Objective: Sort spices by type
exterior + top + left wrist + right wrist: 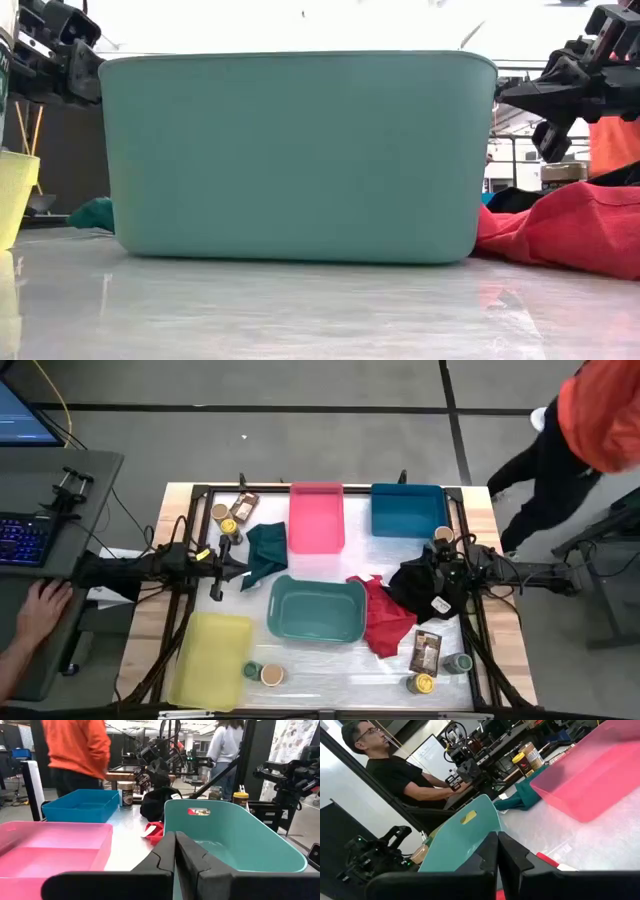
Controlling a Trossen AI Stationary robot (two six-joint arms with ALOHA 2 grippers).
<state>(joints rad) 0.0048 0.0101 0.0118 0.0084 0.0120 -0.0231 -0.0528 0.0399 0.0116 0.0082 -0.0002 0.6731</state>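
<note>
Both arms were parked mid-table, nothing held. Left gripper (243, 569) sat over the dark green cloth (266, 550) just left of the teal bin (316, 608), fingers pressed together and empty. Right gripper (395, 577) hung over the black cloth (430, 588) at the bin's right, fingers likewise together.

Spices were all still outside the bins, in three clusters:
- far left: tan-lid jar (220, 512), yellow-lid jar (228, 527), brown packet (245, 506)
- near left, beside the yellow bin (211, 660): green-lid jar (252, 671), tan-lid jar (271, 676)
- near right: brown packet (426, 652), yellow-lid jar (424, 683), green-lid jar (462, 663)
- one more jar (443, 537) right of the blue bin (408, 510)

Pink bin (317, 517), blue and teal bins looked empty. Sort hadn't started, as I read it.

How I'd run the first pick:
- open the fingers before descending, not on the way down
- left arm takes the far-left cluster, right arm takes the near-right one; keeps the arms from crossing over the teal bin
- come at jars from straight above and close across the lid's width; the two far-left jars sat close together, so pick the outer one first
- packets lay flat, likely hard to pinch; grab an edge
- red cloth (385, 615) lay just beside the near-right packet; watch for snagging it
</note>
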